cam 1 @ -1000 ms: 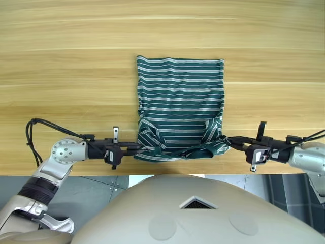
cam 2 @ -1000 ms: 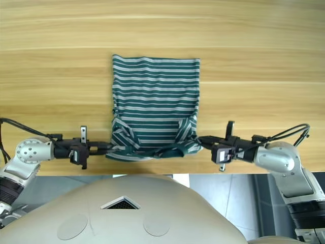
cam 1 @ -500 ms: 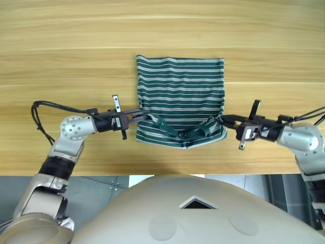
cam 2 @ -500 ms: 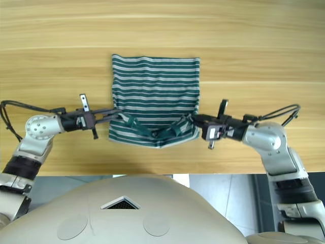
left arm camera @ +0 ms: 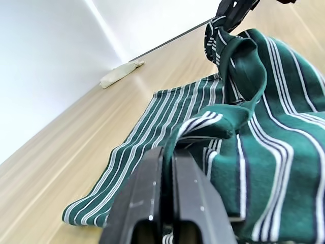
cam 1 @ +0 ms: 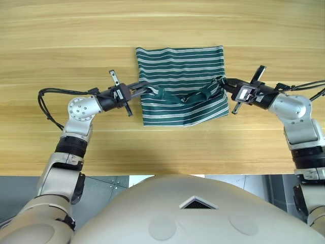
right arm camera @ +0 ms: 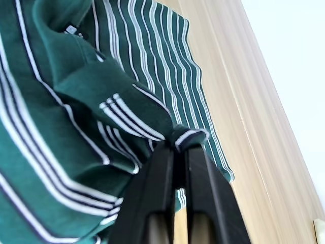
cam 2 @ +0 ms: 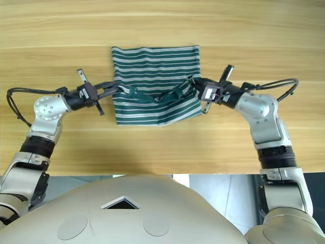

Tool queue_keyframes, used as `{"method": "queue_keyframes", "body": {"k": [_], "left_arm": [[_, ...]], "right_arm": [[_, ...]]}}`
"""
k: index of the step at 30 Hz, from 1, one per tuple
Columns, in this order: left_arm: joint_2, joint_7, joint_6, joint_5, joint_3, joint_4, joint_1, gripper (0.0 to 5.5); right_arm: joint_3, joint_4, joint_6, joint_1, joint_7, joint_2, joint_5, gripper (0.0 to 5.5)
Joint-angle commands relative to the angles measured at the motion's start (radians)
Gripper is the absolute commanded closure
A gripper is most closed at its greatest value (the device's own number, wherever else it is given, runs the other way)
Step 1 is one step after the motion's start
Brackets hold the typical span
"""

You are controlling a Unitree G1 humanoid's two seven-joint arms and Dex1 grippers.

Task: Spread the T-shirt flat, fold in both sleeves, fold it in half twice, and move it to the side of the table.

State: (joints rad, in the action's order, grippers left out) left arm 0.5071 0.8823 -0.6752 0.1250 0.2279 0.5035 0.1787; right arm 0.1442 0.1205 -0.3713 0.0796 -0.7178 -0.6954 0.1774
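T-shirt (cam 1: pixel 183 109), green-and-white striped knit, sagging between left pincer (cam 1: pixel 144 87) and right pincer (cam 1: pixel 223 81), both tight on its corners.

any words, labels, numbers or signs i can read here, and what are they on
No text can be read in these pictures.
T-shirt: white stripes on green only, no print or logo.
Small tag on the T-shirt in the right wrist view: too small to read.
Table: plain wood, no marks or signs.
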Motion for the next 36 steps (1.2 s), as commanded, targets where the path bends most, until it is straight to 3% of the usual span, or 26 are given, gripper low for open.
{"method": "queue_keyframes", "body": {"k": [1,15,24,36], "left_arm": [[-0.009,0.009,-0.003,0.003,-0.025,0.023,0.055,5.46],[-0.081,-0.042,-0.008,-0.065,-0.058,0.303,0.286,5.46],[-0.136,-0.217,-0.019,-0.222,-0.047,0.669,0.487,5.46],[-0.178,-0.256,-0.025,-0.199,-0.148,0.750,0.605,5.46]], "right_arm": [[0.001,0.031,0.012,0.058,0.021,0.024,-0.003,5.45],[-0.016,0.161,0.036,0.201,0.104,0.081,0.008,5.45],[0.012,0.496,0.001,0.373,0.219,0.154,0.067,5.45],[0.050,0.859,-0.119,0.553,0.345,0.235,0.114,5.45]]}}
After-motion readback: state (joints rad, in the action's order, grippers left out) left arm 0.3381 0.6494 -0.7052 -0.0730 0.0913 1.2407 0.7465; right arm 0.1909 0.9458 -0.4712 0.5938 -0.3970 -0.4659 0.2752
